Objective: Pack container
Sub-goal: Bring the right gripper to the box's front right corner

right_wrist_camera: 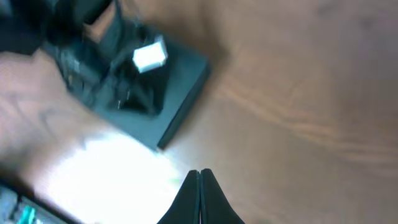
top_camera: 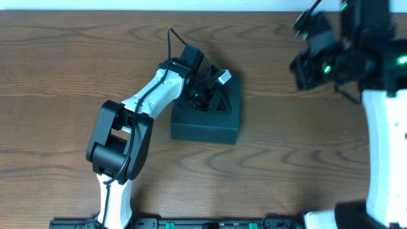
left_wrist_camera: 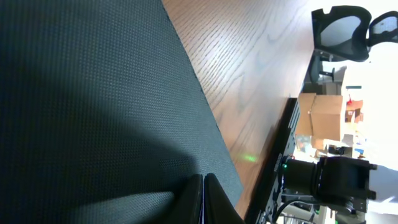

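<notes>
The container (top_camera: 206, 124) is a dark teal-black rectangular box lying closed on the wooden table at the centre. My left gripper (top_camera: 206, 95) sits on top of its far half, fingers shut and empty. In the left wrist view the lid's textured surface (left_wrist_camera: 93, 106) fills most of the frame and the shut fingertips (left_wrist_camera: 203, 180) rest against it. My right gripper (top_camera: 305, 48) is raised at the far right, away from the box. In the right wrist view its fingers (right_wrist_camera: 199, 175) are shut and empty, with the container (right_wrist_camera: 180, 81) and the left gripper on it blurred at upper left.
The right arm's white body (top_camera: 385, 140) stands along the table's right side. The arm mounts run along the front edge (top_camera: 191, 222). In the left wrist view, an office chair (left_wrist_camera: 348, 31) and cardboard boxes (left_wrist_camera: 320, 118) stand beyond the table.
</notes>
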Available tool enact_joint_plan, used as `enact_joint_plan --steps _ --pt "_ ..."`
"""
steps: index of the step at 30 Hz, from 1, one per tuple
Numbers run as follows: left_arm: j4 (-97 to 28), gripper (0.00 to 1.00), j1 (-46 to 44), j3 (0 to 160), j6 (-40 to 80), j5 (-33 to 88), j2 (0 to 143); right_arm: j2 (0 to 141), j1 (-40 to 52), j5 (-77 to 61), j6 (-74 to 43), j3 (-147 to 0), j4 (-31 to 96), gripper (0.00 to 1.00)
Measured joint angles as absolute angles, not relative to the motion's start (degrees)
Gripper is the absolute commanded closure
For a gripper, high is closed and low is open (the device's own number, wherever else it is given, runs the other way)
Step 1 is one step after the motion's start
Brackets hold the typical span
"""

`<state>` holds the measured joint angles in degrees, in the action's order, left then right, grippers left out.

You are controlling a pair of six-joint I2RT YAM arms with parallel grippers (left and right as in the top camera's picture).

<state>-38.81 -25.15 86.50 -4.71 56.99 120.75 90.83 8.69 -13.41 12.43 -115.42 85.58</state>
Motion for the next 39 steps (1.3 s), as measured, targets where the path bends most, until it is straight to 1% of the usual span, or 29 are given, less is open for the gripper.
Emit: enact_joint_plan --steps 5,10,16,22,24,28,34,39 --pt "-39.0 0.94 -25.41 87.37 -4.78 56.25 120.99 82.78 13.41 -14.09 12.97 -92.36 79.18 0.99" --pt "-38.96 0.94 -25.45 87.48 -4.91 56.14 120.99 82.13 13.85 -27.29 11.09 -71.48 66.0 0.98" --pt "-38.74 0.94 -25.52 87.59 -4.91 55.94 121.03 82.11 14.2 -36.14 4.99 -54.98 51.05 0.98" --pt "-38.76 0.94 -25.61 87.7 -4.89 55.72 121.01 82.11 19.11 -37.85 -3.84 -45.39 35.62 0.99" --pt "-38.81 0.94 -25.61 87.74 -4.89 55.66 121.03 82.04 22.0 -35.9 -8.49 -42.54 29.85 0.98" --pt "-39.03 0.94 -25.61 87.83 -4.89 55.51 121.03 82.06 27.68 -27.31 -18.17 -38.28 21.76 0.99" --pt "-39.18 0.94 -25.63 87.85 -4.89 55.44 121.03 82.06 33.76 -12.58 -30.48 -36.58 14.28 0.98" --pt "-39.53 0.94 -25.65 88.01 -4.89 55.31 121.03 82.06 36.97 -4.34 -36.75 -36.56 10.28 0.99"
